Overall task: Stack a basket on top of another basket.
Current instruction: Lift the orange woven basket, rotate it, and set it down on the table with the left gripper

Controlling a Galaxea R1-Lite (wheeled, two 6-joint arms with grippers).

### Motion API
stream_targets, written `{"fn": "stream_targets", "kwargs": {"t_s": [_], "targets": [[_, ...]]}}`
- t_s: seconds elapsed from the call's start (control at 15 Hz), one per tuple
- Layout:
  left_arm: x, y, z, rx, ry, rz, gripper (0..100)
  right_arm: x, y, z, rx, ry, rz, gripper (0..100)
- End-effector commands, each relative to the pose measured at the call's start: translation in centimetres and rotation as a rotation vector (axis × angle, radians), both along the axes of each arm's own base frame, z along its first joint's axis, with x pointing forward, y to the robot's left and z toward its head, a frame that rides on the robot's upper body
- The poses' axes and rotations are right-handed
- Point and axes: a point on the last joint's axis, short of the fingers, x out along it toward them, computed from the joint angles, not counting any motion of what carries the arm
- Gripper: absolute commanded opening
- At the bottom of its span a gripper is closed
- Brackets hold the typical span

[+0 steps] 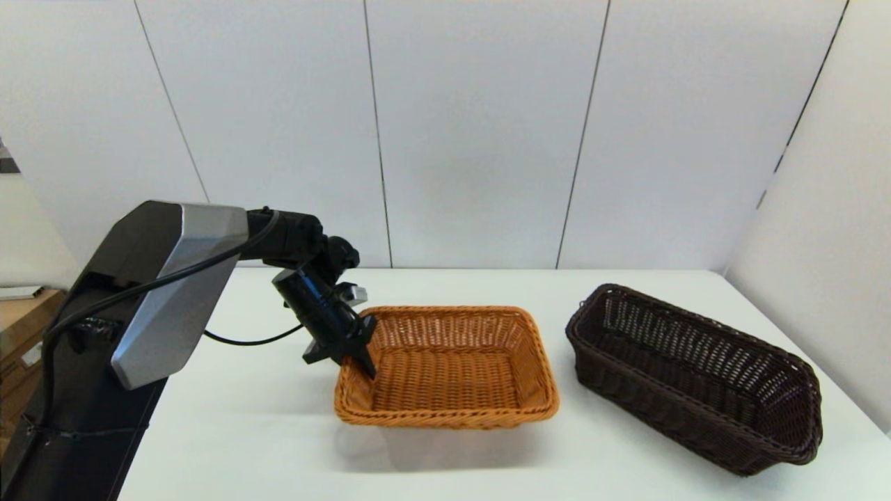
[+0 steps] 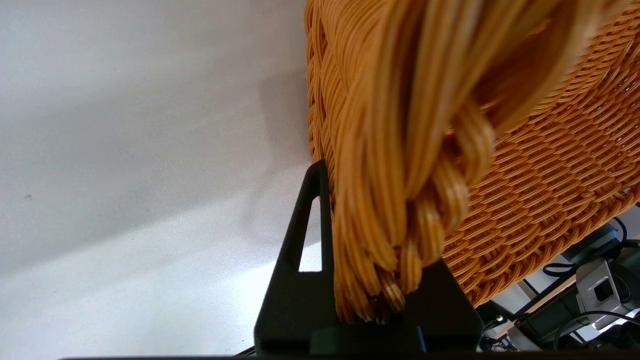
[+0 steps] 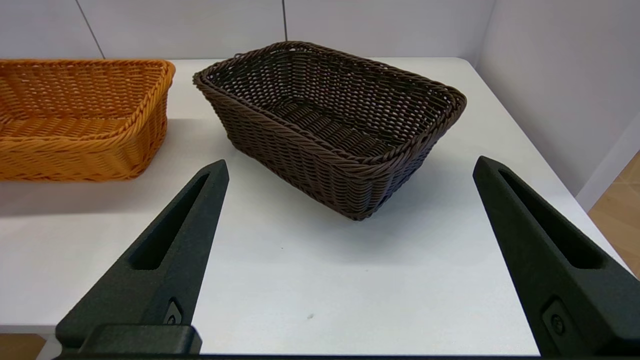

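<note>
Between the fingers of the left gripper (image 1: 355,362) sits the left short rim of the orange basket (image 1: 449,369). One finger is inside the basket and one (image 2: 305,235) is outside it, and they are pinched onto the braided rim (image 2: 400,240). The rest of the orange basket stretches away from the gripper toward the robot's right. The end near the gripper looks a little raised, with a soft shadow on the white table (image 1: 278,431) under it, but I cannot tell for sure if it is off the table.

The dark brown basket (image 1: 696,376) is well apart from the left gripper, on the far side of the orange basket. It rests on the table, turned at a slant, and is just beside the orange basket without touching it.

The right gripper (image 3: 350,250) hangs near the dark brown basket, which lies straight ahead of its fingers (image 3: 170,250). They are spread wide apart and hold nothing. The closest corner of the dark basket (image 3: 357,207) points at the gap between them. This arm cannot be seen from the head camera.
</note>
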Motion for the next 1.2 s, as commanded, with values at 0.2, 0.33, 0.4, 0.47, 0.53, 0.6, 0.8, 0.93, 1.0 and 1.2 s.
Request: {"fn": "stream_targets", "kwargs": {"t_s": [0.2,0.33,0.4,0.47,0.53,0.6,0.8,0.93,1.0,1.2], "targets": [[0.0,0.0,-0.1,-0.001,0.006,-0.001,0,0.0,0.0,0.0,0.0,0.0,0.0,100],[0.0,0.0,-0.1,0.001,0.003,-0.003,100,0.0,0.0,0.0,0.0,0.0,0.0,100],[0.1,0.1,-0.2,-0.001,0.002,0.001,100,0.0,0.0,0.0,0.0,0.0,0.0,100],[0.1,0.4,-0.2,-0.002,-0.001,0.0,100,0.0,0.0,0.0,0.0,0.0,0.0,100],[0.2,0.5,0.0,-0.004,-0.006,0.002,100,0.0,0.0,0.0,0.0,0.0,0.0,100],[0.2,0.8,0.2,-0.004,-0.011,0.009,100,0.0,0.0,0.0,0.0,0.0,0.0,100],[0.4,3.0,2.4,-0.017,-0.062,0.06,100,0.0,0.0,0.0,0.0,0.0,0.0,100],[-0.1,5.2,6.4,-0.081,-0.148,0.104,100,0.0,0.0,0.0,0.0,0.0,0.0,100],[-1.0,6.7,9.6,-0.128,-0.226,0.112,100,0.0,0.0,0.0,0.0,0.0,0.0,100],[-5.8,9.6,17.3,-0.138,-0.366,0.161,100,0.0,0.0,0.0,0.0,0.0,0.0,100]]}}
